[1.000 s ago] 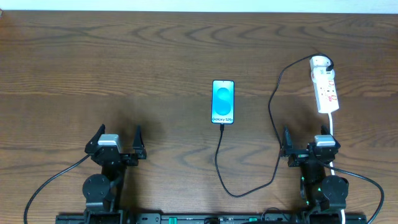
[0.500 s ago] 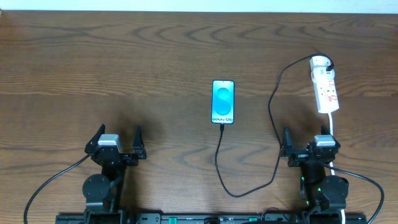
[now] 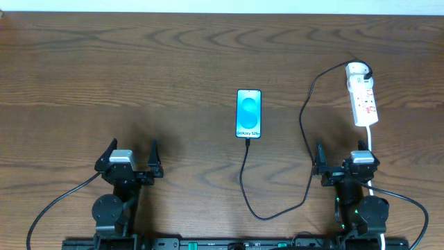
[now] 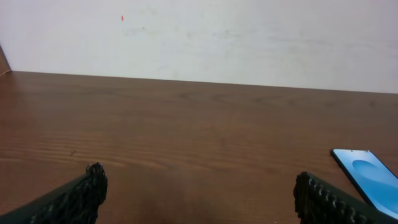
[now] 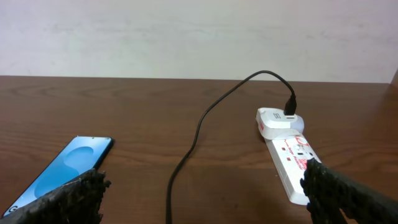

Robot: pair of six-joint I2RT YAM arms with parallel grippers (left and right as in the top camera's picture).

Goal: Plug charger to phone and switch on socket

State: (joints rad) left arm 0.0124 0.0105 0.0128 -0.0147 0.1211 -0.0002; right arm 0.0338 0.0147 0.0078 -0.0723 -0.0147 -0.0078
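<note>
The phone [image 3: 249,113] lies flat at the table's middle, its blue-and-white screen up; it also shows in the right wrist view [image 5: 65,169] and the left wrist view [image 4: 367,175]. The black charger cable [image 3: 244,177] has its tip at the phone's near end, loops toward me and runs up to the adapter on the socket's far end. The socket [image 3: 363,97], a white power strip, lies at the right, also in the right wrist view [image 5: 290,158]. My left gripper [image 3: 130,159] and right gripper [image 3: 345,161] are open, empty, near the front edge.
The socket's white cord [image 3: 371,149] runs from the strip toward the front edge beside my right arm. A pale wall [image 4: 199,37] stands behind the table's far edge.
</note>
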